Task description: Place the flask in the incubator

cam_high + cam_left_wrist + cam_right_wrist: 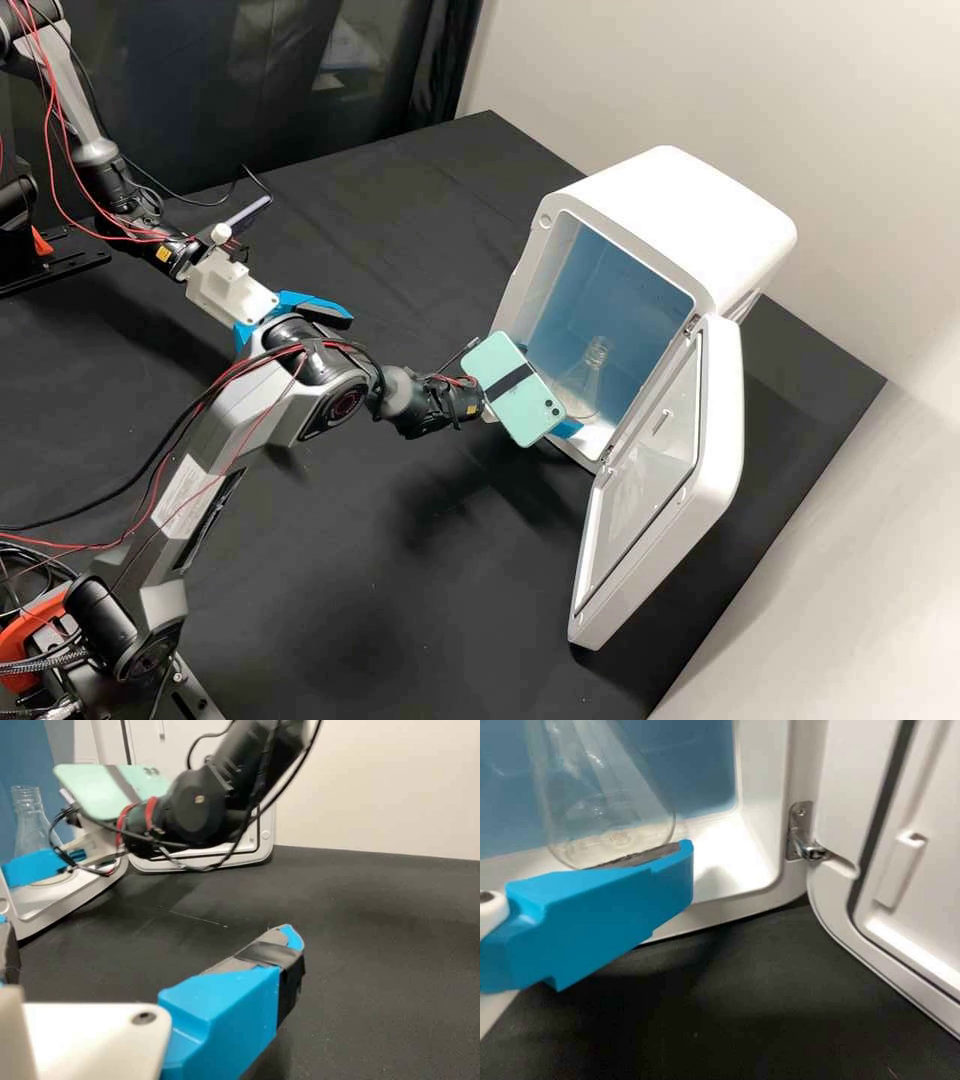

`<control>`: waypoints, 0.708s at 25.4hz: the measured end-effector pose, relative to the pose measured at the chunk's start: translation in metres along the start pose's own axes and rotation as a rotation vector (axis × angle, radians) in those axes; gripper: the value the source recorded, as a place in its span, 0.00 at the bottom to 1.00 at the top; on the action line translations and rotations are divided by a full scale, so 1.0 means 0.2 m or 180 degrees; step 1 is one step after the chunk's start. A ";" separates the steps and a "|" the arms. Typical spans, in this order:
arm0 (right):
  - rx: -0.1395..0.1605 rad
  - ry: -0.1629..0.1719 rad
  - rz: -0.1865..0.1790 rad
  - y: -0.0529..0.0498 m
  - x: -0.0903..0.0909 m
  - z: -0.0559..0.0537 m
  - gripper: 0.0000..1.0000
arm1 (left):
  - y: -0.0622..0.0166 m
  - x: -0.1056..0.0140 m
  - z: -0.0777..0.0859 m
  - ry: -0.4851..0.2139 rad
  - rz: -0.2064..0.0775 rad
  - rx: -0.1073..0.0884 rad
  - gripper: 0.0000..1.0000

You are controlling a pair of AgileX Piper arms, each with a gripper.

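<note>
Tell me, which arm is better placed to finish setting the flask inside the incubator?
Right. Its end effector is at the incubator's open front, next to the flask; the left end effector sits farther back over the bench.

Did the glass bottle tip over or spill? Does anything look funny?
Nothing stands out. The clear glass conical flask stands upright inside the white incubator box with the blue inside, whole as far as I can see, with no spill around it. The incubator's white door hangs open.
</note>
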 end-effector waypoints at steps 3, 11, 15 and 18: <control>0.0040 0.0064 0.0108 0.02 -0.08 0.01 1.00 | -0.001 0.00 0.00 0.0004 0.0002 -0.0005 1.00; -0.0105 0.0381 0.0588 0.08 -0.41 0.09 1.00 | -0.010 -0.02 0.02 0.0067 0.0062 -0.0020 1.00; 0.0065 0.0612 0.0630 0.09 -0.60 0.15 1.00 | 0.003 -0.03 0.04 0.0056 0.0206 0.0034 1.00; 0.0098 0.0644 0.0534 0.10 -0.70 0.18 1.00 | 0.007 -0.05 0.06 0.0077 0.0359 0.0035 1.00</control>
